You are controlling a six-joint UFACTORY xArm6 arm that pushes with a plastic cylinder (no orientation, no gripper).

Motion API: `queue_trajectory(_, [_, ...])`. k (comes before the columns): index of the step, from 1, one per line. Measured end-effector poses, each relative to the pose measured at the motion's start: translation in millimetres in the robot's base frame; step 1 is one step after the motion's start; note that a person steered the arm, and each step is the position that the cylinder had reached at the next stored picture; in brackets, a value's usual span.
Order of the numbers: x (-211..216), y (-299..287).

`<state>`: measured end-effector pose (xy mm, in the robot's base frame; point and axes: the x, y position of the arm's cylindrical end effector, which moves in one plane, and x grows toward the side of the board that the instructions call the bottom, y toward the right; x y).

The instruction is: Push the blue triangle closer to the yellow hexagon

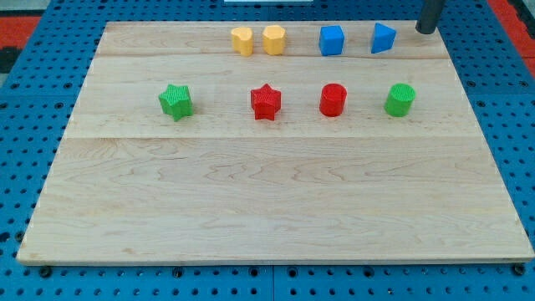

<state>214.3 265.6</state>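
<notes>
The blue triangle (383, 38) sits near the view's top right of the wooden board (267, 201). The yellow hexagon (274, 39) stands to its left in the same top row, with a blue cube (332, 40) between them. My tip (425, 32) rests at the board's top right edge, a short way right of the blue triangle and not touching it.
A second yellow block (242, 41), a heart, stands just left of the hexagon. A lower row holds a green star (175, 101), a red star (266, 102), a red cylinder (333, 99) and a green cylinder (400, 99). Blue pegboard surrounds the board.
</notes>
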Motion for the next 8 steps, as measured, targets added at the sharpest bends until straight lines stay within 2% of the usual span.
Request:
queue_trajectory(3, [0.0,18.0])
queue_trajectory(5, [73.5,0.2])
queue_trajectory(6, [72.9,-40.5])
queue_trajectory(8, [-7.1,3.4])
